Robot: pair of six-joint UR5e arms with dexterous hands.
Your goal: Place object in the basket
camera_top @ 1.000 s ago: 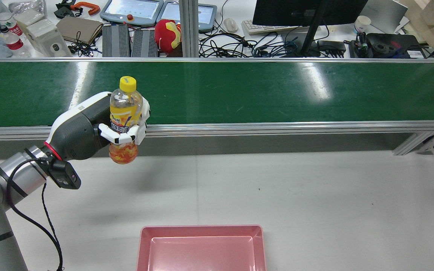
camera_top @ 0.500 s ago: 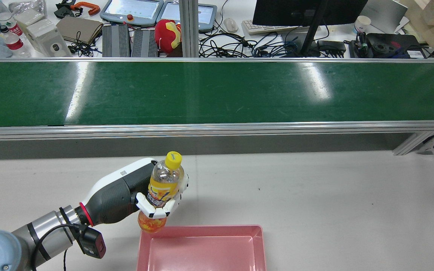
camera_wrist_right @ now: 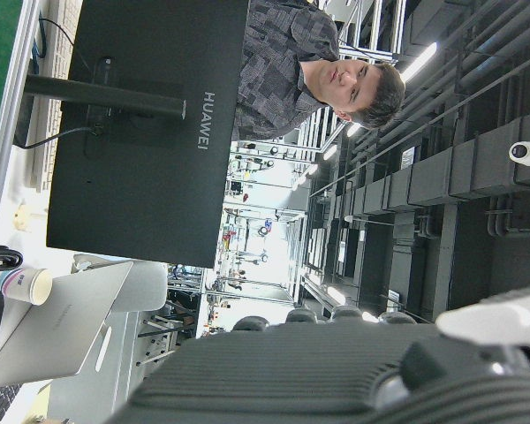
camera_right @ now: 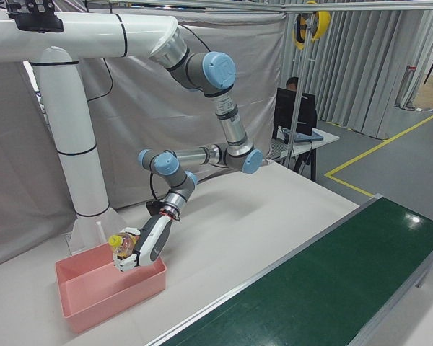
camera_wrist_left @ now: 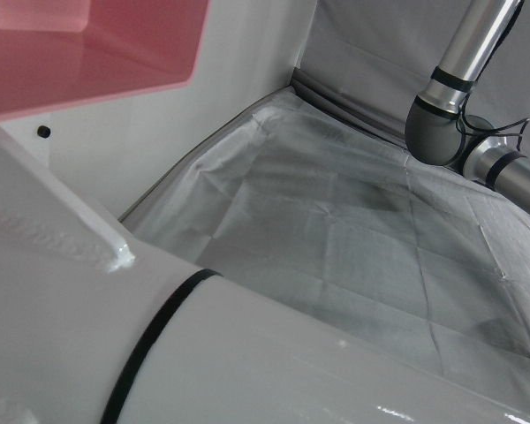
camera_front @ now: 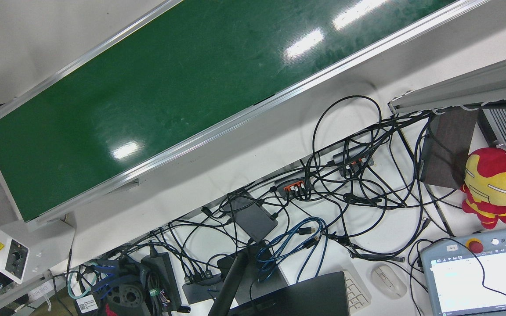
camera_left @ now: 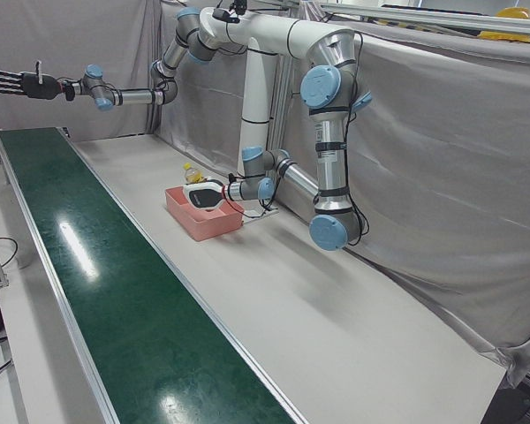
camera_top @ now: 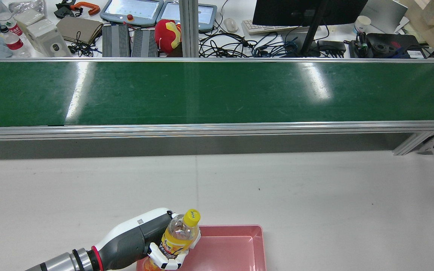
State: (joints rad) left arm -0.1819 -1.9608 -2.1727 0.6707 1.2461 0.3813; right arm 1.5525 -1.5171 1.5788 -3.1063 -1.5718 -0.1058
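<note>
My left hand (camera_top: 147, 241) is shut on a clear bottle with a yellow cap and orange label (camera_top: 179, 235). It holds the bottle nearly upright, tilted a little, over the left end of the pink basket (camera_top: 236, 228). The bottle's base is at or just inside the basket's rim. The right-front view shows the same hand (camera_right: 150, 244), bottle (camera_right: 123, 250) and basket (camera_right: 108, 299). The left-front view shows the basket (camera_left: 214, 228) and left hand (camera_left: 205, 196). My right hand (camera_left: 18, 84) is open, raised high over the far end of the belt.
A long green conveyor belt (camera_top: 217, 92) with aluminium rails runs across the table beyond the basket. Behind it is a cluttered desk with cables, a monitor (camera_top: 307, 11) and teach pendants. The arms' white pedestal (camera_right: 72, 151) stands behind the basket.
My left hand has carried the bottle from the conveyor's near edge back across the table and down to the basket's left end. The grip on the bottle has not changed.
</note>
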